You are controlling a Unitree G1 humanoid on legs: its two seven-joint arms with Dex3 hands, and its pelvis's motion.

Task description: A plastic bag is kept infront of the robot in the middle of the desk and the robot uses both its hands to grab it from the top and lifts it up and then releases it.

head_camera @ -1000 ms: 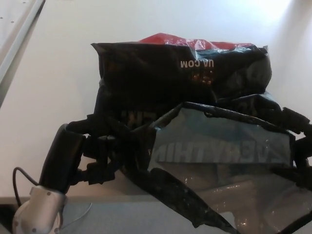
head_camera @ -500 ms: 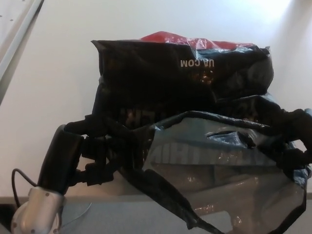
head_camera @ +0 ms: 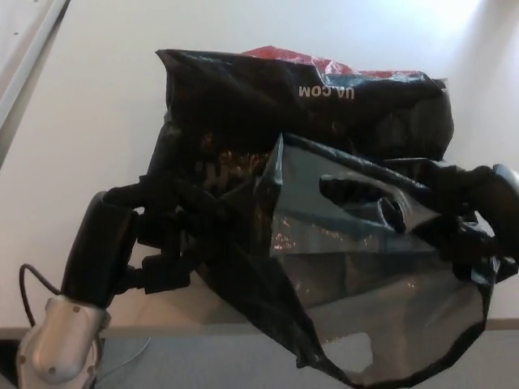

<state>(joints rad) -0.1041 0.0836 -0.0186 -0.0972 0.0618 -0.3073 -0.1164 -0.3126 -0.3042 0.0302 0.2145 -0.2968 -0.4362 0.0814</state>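
Since a second ago the right hand (head_camera: pixel 470 223) has drawn inward and the near flap of the plastic bag (head_camera: pixel 324 211) has risen and bunched between the two hands. The left hand (head_camera: pixel 166 243) has its fingers closed on the bag's left edge; the right hand's fingers are closed on the upper right fold. The bag sits mid-tabletop (head_camera: pixel 97 105), its far part resting there, its near part hanging past the front edge. The film looks thin, glossy and limp, probably light and slippery, so gathered folds near the top should hold best. White upside-down lettering reads "UA.COM"; a red patch shows at the far edge.
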